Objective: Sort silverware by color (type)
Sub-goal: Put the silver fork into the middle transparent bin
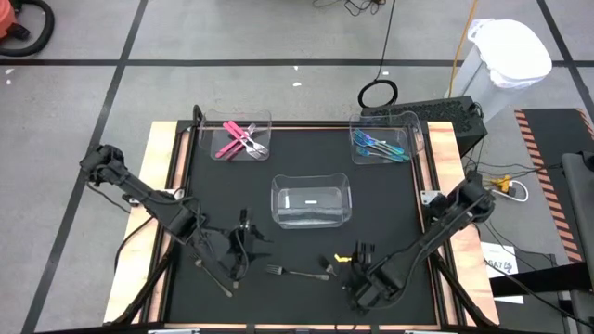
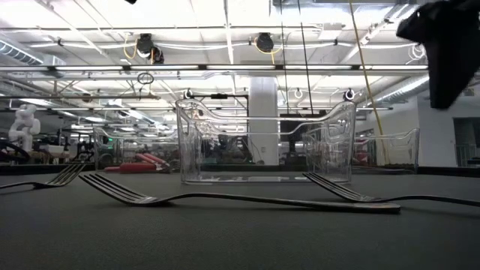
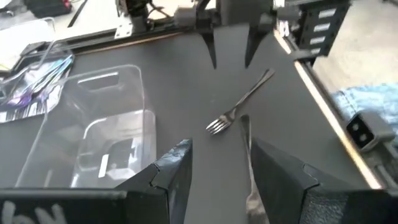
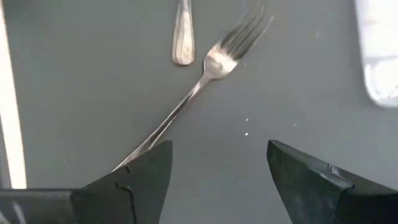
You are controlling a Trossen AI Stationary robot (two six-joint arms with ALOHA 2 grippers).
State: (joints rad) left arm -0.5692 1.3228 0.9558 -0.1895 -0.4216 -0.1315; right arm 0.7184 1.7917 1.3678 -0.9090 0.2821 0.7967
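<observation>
high view puts the empty clear bin [image 1: 311, 200] mid-table as the landmark. pink forks [image 1: 239, 140] lie in the bin beyond it to the left, blue-teal pieces [image 1: 380, 146] in the one beyond to the right. three grey forks [image 1: 299, 273] lie on the mat just nearer than it. left gripper [image 1: 239, 243] and right gripper [image 1: 362, 262] flank them, both spread wide, holding nothing. risk: flat thin handles may slip the pinch, and the arms could collide converging.
</observation>
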